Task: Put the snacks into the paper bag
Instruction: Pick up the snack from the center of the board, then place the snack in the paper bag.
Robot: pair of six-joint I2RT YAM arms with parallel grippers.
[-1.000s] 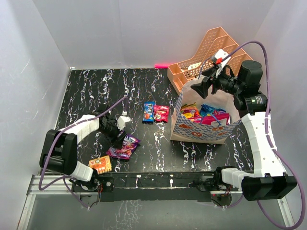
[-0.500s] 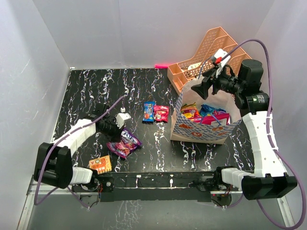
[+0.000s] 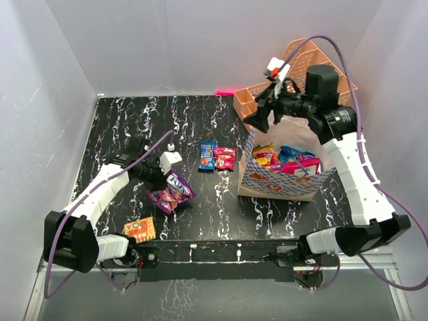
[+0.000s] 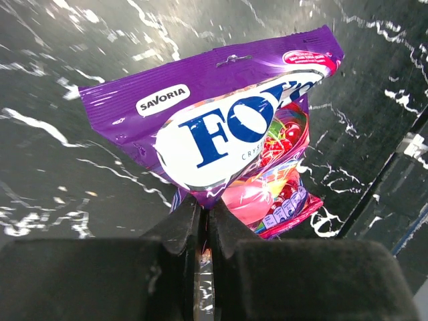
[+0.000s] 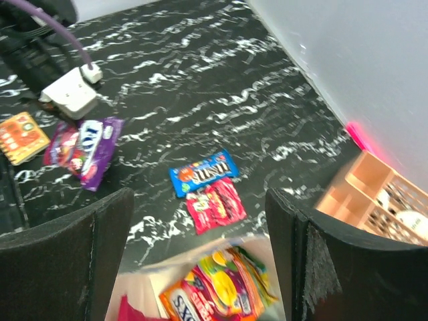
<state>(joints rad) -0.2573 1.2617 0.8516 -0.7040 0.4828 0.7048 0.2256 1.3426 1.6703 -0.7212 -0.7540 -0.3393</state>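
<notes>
**Top view with both wrist views: task status.** Past half-way, by my est.

Done: several snacks [image 3: 284,159] lie inside the paper bag [image 3: 277,186]. The bag stands open-mouthed at approx. 3 o'clock from the table [image 3: 120,127] centre.

In hand: my left fingers [image 3: 164,182] are clenched on one edge of the purple packet [image 3: 171,195]. This is at approx. 8 o'clock from centre, well apart from the bag. The left wrist view shows both fingers pinching the foil w/ no gap.

Left to do: that packet, plus three more on the table.
- The blue bar [image 3: 208,156] and red packet [image 3: 225,158] lie side by side, just at 9 o'clock of the bag.
- The orange packet [image 3: 140,229] lies at 7 o'clock, near the table's near edge.

My right fingers [image 3: 259,118] are spread wide, grasping nothing. They hang above the bag's far-left corner, approx. 11 o'clock of the bag.

Hidden or unclear:
- No. of snacks in the bag: they overlap, and the front wall hides the lower ones.
- Whether the purple packet's lower edge touches the table.
- The peach organizer [image 3: 297,57] at 1 o'clock is largely behind the right arm.
- The right wrist view is blurred and cuts the bag off at the bottom edge.
- The left wrist view hides the packet's gripped edge behind my fingers.
</notes>
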